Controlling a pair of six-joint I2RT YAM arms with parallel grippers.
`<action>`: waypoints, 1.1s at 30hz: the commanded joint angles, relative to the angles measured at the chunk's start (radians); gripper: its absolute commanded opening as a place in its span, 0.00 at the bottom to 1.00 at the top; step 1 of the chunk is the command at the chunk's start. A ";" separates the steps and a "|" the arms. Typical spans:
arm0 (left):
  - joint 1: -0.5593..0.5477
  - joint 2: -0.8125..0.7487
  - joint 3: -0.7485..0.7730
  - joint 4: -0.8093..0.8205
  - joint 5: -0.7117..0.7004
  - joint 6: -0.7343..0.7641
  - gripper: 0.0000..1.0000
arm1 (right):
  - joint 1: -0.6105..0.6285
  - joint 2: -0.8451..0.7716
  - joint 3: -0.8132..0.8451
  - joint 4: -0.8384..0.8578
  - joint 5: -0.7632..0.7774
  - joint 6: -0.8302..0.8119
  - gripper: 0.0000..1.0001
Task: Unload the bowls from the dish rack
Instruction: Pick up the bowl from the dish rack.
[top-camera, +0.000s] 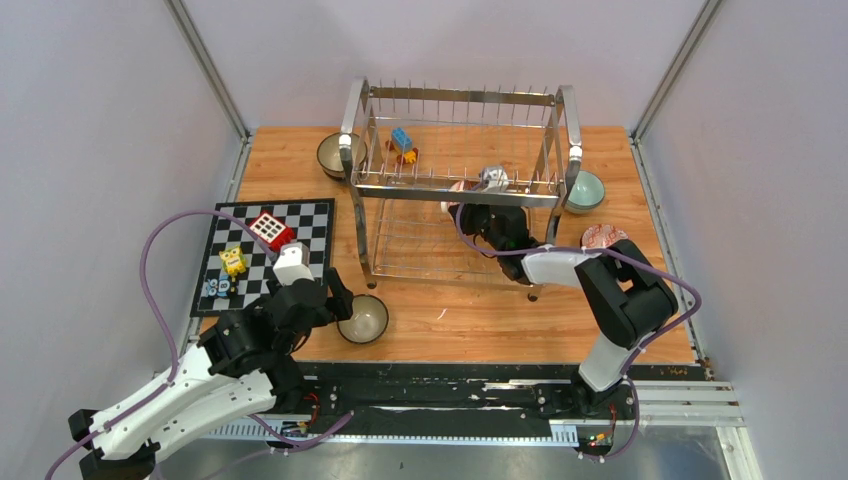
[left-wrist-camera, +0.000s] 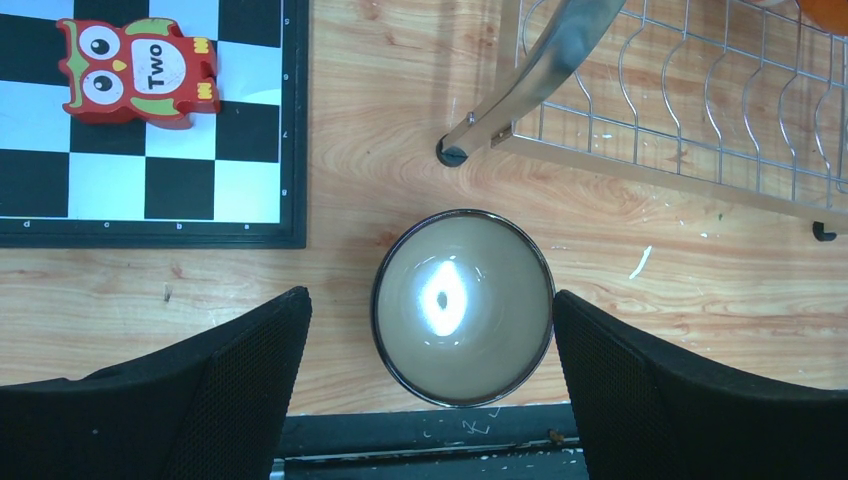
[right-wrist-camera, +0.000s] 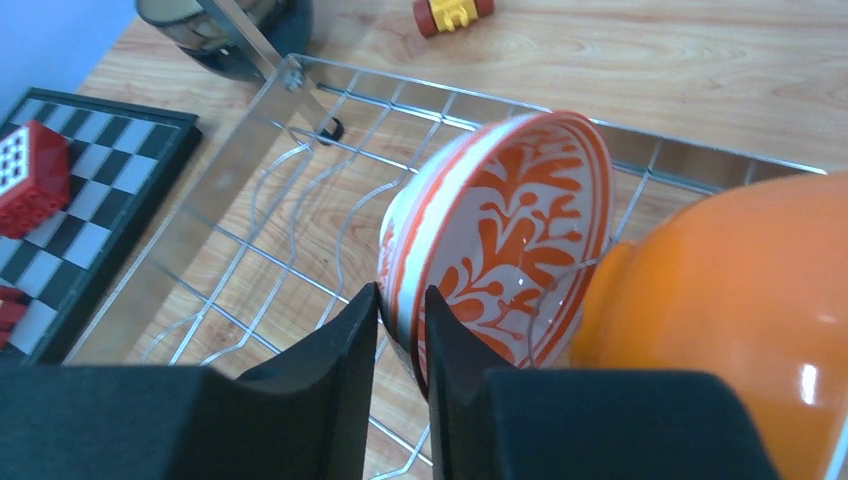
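I have the right gripper (right-wrist-camera: 402, 312) reached into the lower tier of the dish rack (top-camera: 455, 197). On its wrist camera I see the two fingers (right-wrist-camera: 335, 375) drawn close together, with the rim of the orange-and-white patterned bowl (right-wrist-camera: 505, 225) pinched between them. That bowl stands on edge among the lower wires of the rack. Its patterned inside is turned toward a plain orange bowl (right-wrist-camera: 745, 300), which sits in the same tier and touches it.

My left gripper (left-wrist-camera: 430, 300) hangs over a grey-beige bowl (left-wrist-camera: 462, 305) with a dark rim. This bowl sits upright on the wooden table (left-wrist-camera: 400, 100), just in front of the rack's near-left foot. The left fingers (left-wrist-camera: 235, 375) are spread wide, one on each side of the bowl and clear of its rim.

From overhead I count three more bowls outside the rack:
- A dark brown bowl (top-camera: 333, 155) sits against the rack's far-left corner.
- A mint-green bowl (top-camera: 586, 190) sits just beside the rack's right end.
- A red patterned bowl (top-camera: 603, 237) lies near that same end, partly behind the right arm.

A blue block (top-camera: 402, 138) rests on the table behind the rack. The chequered board (top-camera: 262, 255) lies to the left of the rack, and an owl block (left-wrist-camera: 135, 70) marked "Two" sits on it.
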 joint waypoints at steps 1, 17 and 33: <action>0.007 0.001 -0.011 0.014 -0.018 0.009 0.92 | -0.016 0.013 0.018 0.021 -0.091 0.037 0.19; 0.008 0.004 -0.012 0.012 -0.025 0.006 0.92 | -0.049 -0.044 -0.006 0.174 -0.242 0.087 0.03; 0.007 0.010 -0.010 0.002 -0.033 -0.003 0.92 | -0.124 -0.020 -0.011 0.333 -0.459 0.267 0.03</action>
